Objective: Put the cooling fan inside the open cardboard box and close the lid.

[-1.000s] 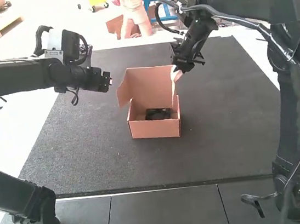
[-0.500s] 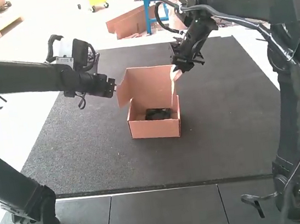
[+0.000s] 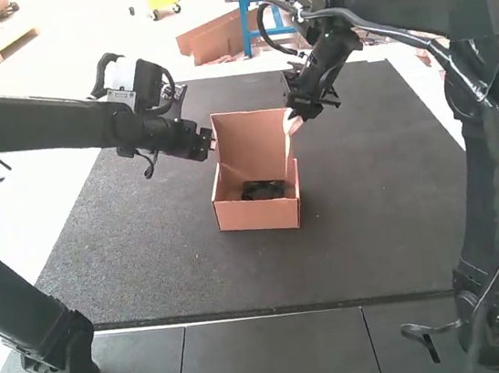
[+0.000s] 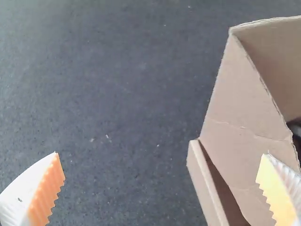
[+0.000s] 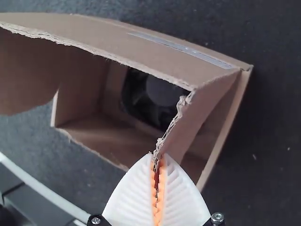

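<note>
A small cardboard box (image 3: 256, 202) stands mid-mat with its lid (image 3: 253, 142) raised upright at the back. The black cooling fan (image 3: 262, 189) lies inside it, seen past the torn flap (image 5: 181, 117) in the right wrist view as the fan (image 5: 150, 96). My right gripper (image 3: 296, 117) is shut on the lid's right side flap, its white ribbed fingers (image 5: 176, 197) pinching the torn cardboard edge. My left gripper (image 3: 206, 143) is open at the lid's left side flap (image 4: 244, 136), one orange pad (image 4: 47, 190) off to the side and the other pad (image 4: 275, 195) against the cardboard.
The box rests on a dark rubber mat (image 3: 147, 246) with free room on every side. The right arm's column (image 3: 496, 209) rises at the right. Both arm bases stand on grey panels (image 3: 272, 358) at the near edge.
My left gripper has travelled right, up to the lid's left flap, and that flap has swung inward. The right gripper kept still on its flap.
</note>
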`<move>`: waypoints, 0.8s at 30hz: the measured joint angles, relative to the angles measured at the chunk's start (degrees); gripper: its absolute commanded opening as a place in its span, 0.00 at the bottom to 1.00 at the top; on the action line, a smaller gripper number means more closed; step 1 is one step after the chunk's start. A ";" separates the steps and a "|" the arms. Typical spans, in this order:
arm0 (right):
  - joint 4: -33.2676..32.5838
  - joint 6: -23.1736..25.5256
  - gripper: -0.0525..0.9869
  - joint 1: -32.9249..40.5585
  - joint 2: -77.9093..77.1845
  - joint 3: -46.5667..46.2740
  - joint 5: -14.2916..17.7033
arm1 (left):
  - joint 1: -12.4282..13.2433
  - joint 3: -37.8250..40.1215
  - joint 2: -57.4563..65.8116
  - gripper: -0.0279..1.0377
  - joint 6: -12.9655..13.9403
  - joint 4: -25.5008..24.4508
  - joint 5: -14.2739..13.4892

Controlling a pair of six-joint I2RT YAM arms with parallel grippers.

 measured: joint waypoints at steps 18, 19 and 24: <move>-0.70 -1.36 0.04 0.17 -3.08 -6.49 0.28 | -3.30 -0.50 -0.76 0.94 -1.16 -4.26 1.31; -0.70 -1.49 0.04 0.26 -3.39 -7.04 0.31 | -3.30 -0.87 -1.27 0.94 -1.18 -4.28 1.31; -0.81 -1.92 0.04 1.42 -4.26 -9.53 0.37 | -3.30 -2.62 -4.81 0.94 -1.22 -5.86 1.77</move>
